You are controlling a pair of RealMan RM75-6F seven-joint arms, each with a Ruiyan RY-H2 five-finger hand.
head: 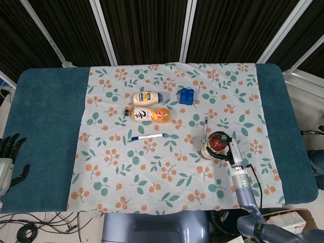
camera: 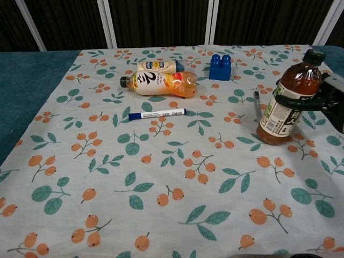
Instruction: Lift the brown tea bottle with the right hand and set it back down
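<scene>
The brown tea bottle [camera: 286, 102] has a dark cap and a white label, and stands at the right side of the floral cloth [camera: 161, 172]. It leans with its cap toward the right, and its base is at or just above the cloth. My right hand [camera: 321, 100] grips it around the middle from the right, dark fingers [camera: 293, 101] wrapped over the label. In the head view the bottle [head: 212, 144] shows from above with the right hand [head: 226, 150] beside it. My left hand [head: 7, 158] hangs off the table's left edge, fingers apart, holding nothing.
An orange juice bottle [camera: 161, 83] and a pale sauce bottle [camera: 158, 66] lie on their sides at the cloth's far middle. A blue block [camera: 219, 66] sits behind them to the right. A blue pen [camera: 157, 114] lies mid-cloth, and a thin grey stick [camera: 257, 106] lies just left of the tea bottle.
</scene>
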